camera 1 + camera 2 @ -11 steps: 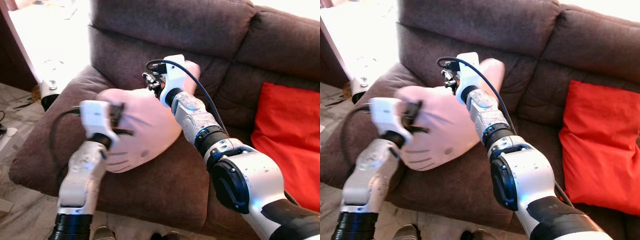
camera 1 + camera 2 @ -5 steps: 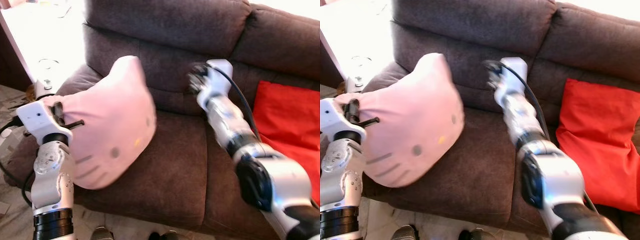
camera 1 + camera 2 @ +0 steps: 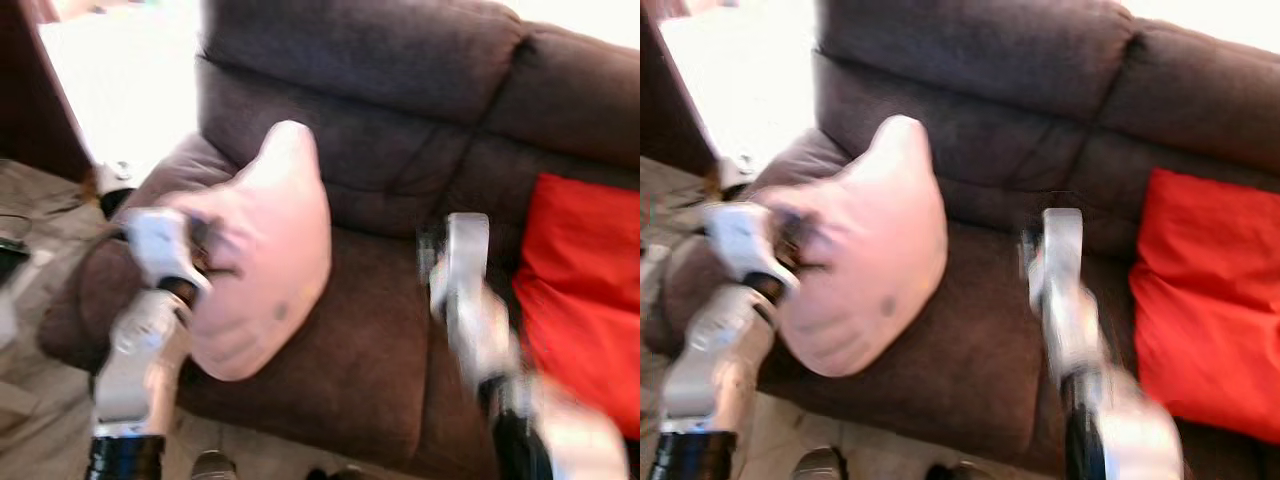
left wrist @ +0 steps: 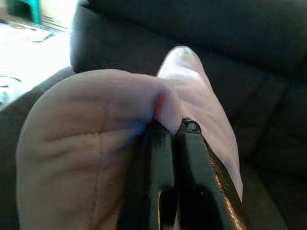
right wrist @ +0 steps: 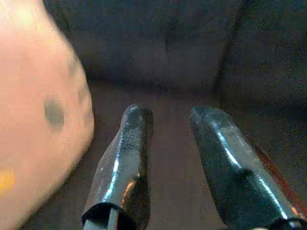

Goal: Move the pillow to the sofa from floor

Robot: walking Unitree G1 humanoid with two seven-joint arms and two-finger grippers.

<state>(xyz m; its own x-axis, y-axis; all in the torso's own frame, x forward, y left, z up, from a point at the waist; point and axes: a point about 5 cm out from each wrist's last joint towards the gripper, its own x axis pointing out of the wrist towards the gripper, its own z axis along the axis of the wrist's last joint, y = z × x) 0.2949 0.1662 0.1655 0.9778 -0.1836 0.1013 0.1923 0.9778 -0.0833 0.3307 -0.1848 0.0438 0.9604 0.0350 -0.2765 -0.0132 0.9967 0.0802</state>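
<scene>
Pink pillow [image 3: 262, 255] upright on sofa [image 3: 400, 330] seat, by the armrest. L gripper [image 4: 170, 127] pinched tight on a pillow edge fold. R gripper [image 5: 165, 122] w/ fingers apart, empty, over seat beside pillow. Red cushion [image 3: 585, 300] at sofa's far right.

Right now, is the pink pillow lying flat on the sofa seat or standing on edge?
On edge: the pink pillow stands tilted on the sofa seat, the left pincer pinching its fabric.
</scene>
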